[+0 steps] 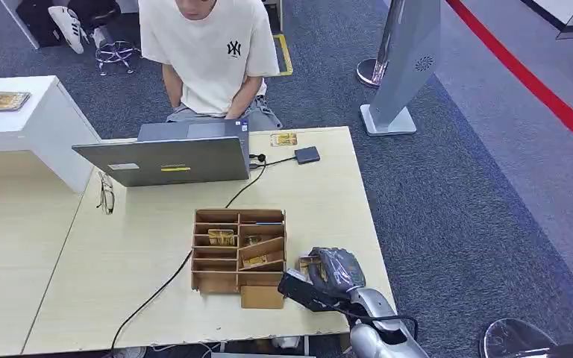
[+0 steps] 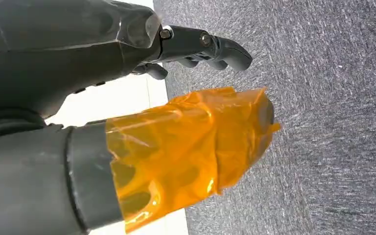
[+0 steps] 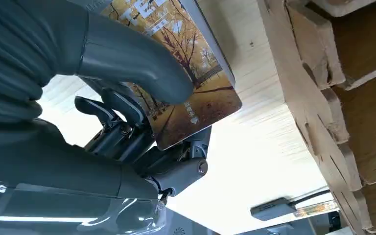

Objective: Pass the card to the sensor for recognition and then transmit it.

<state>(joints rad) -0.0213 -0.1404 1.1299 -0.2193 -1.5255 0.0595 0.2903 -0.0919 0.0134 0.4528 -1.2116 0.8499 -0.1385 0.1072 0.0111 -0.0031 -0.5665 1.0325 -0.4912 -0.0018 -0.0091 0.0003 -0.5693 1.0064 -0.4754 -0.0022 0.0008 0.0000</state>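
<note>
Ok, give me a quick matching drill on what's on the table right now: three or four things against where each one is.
Things:
1. card
2. sensor
3. laptop
4. glasses

Places:
A. far table edge, cabled, beside another card
B. on the table by the laptop's corner
C. held in the right hand, beside the cardboard organizer
D. open in front of the seated person

Pairs: 1-C, 2-A, 3-D, 4-B

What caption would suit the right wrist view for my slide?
Right hand pinching an autumn-tree card above the table, beside the cardboard organizer.
</note>
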